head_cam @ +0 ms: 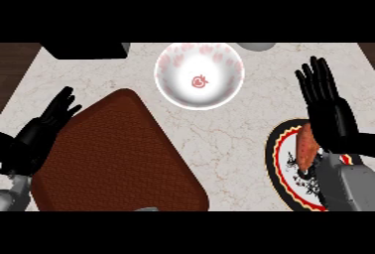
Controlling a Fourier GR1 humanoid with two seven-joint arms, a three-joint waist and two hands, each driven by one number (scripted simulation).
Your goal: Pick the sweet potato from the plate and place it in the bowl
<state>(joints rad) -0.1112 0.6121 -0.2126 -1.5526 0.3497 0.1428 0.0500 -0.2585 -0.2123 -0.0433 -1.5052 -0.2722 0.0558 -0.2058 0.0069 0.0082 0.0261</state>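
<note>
the white bowl [219, 63] shows pink blotches, perhaps hearts; the plate [273, 154] is rimmed black, red, yellow.

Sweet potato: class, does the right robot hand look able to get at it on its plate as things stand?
Probably yes. The right robot hand, held open, sits right beside the sweet potato on the plate, partly overlapping it in the head view. Nothing shows between them.

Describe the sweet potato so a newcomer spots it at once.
On the counter, at right, lies a plate with a red, yellow and black rim. On it, beside the right hand, is the sweet potato: the only reddish-orange, elongated lump there.
</note>
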